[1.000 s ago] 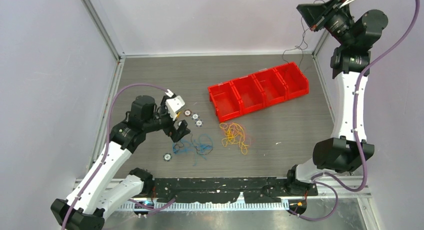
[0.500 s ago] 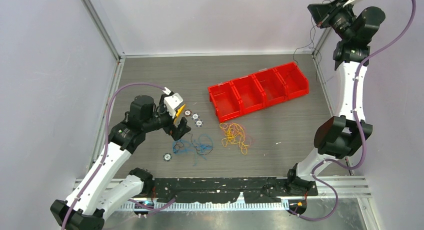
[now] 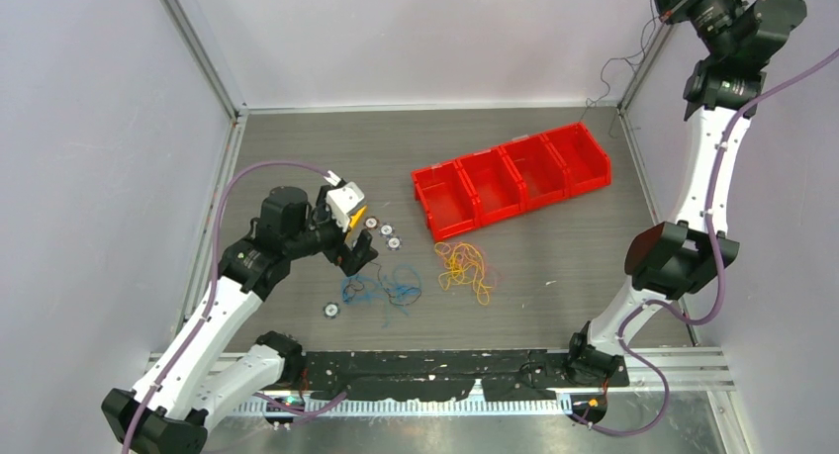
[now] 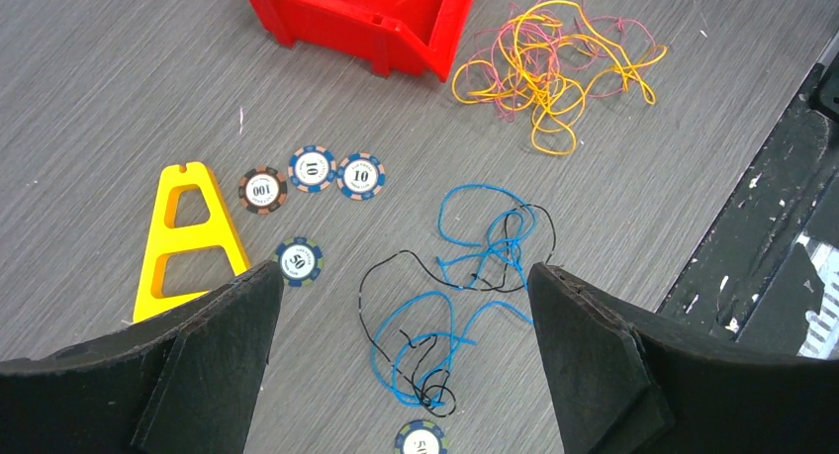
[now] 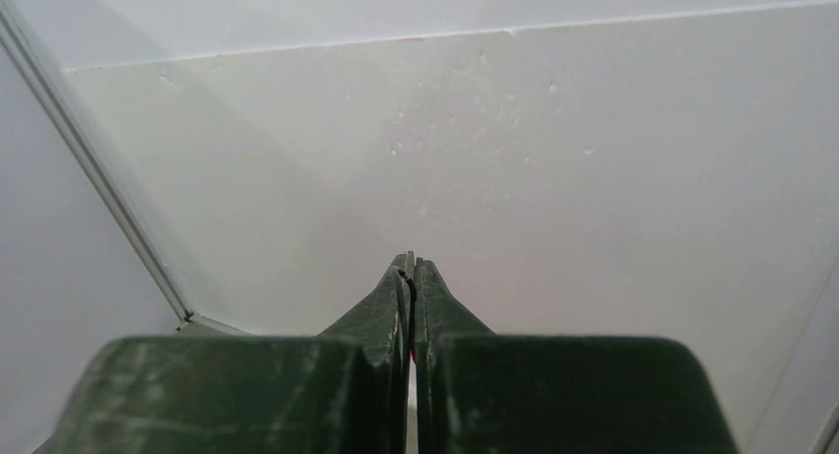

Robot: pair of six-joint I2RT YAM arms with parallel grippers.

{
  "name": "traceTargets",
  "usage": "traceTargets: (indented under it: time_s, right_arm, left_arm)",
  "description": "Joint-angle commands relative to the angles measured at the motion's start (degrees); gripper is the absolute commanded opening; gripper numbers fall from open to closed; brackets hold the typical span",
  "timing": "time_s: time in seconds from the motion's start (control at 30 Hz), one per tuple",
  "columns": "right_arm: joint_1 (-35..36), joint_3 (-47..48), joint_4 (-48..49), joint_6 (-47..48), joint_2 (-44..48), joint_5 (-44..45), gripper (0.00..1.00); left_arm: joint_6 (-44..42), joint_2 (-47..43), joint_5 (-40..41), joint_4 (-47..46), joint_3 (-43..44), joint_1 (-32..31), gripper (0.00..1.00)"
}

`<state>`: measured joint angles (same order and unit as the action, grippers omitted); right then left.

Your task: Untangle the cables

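The cables (image 3: 463, 266) are judged only partly separated. A yellow-orange and reddish bundle (image 4: 549, 73) lies loose on the surface (image 4: 119, 88) beside the red bin (image 4: 376, 9). A blue-and-black knot (image 4: 495, 256) lies tangled beneath the left claw (image 4: 401, 276), whose jaws are spread wide. One black wire (image 3: 605, 78) is held high, apparently pinched in the right claw (image 5: 409, 266), which is pressed together.
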<state>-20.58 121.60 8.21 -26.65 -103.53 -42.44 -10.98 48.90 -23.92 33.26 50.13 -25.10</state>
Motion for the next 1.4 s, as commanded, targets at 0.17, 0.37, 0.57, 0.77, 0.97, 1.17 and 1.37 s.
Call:
traceTargets:
  time_s: [0.17, 0.37, 0.57, 0.77, 0.97, 1.17, 1.37]
  right_arm:
    - [-0.16, 0.05, 2.55, 0.22, -1.95, 1.55, 0.05]
    - [0.18, -5.47, 5.02, 0.34, -3.69, 2.62, 0.05]
    - [3.24, -10.85, 8.08, 0.35, -5.20, 4.67, 0.05]
    - [6.34, -11.13, 11.61, -2.64, -9.69, 8.18, 0.05]
    - [6.60, -8.64, 11.92, -4.13, -14.13, 10.72, 0.05]
    - [8.26, -14.95, 14.11, -7.33, -8.73, 10.98, 0.05]
    - [11.35, -20.93, 11.05, -4.88, 0.73, 15.52, 0.05]
  left_arm:
    - [-0.36, 0.27, 0.71, -2.05, 1.44, 0.23, 0.96]
    - [-0.09, 0.48, 0.91, -2.30, 1.80, 0.23, 0.97]
    - [0.43, 0.92, 1.34, -2.99, 1.17, 0.23, 0.97]
    - [0.19, 0.94, 2.75, -3.19, 0.57, 0.23, 0.97]
    - [-0.54, 0.53, 4.06, -2.74, 0.01, 0.23, 0.97]
    - [-0.73, 0.40, 4.19, -3.16, -0.81, 0.23, 0.97]
    - [-0.30, 0.00, 4.04, -3.79, -1.34, 0.23, 0.98]
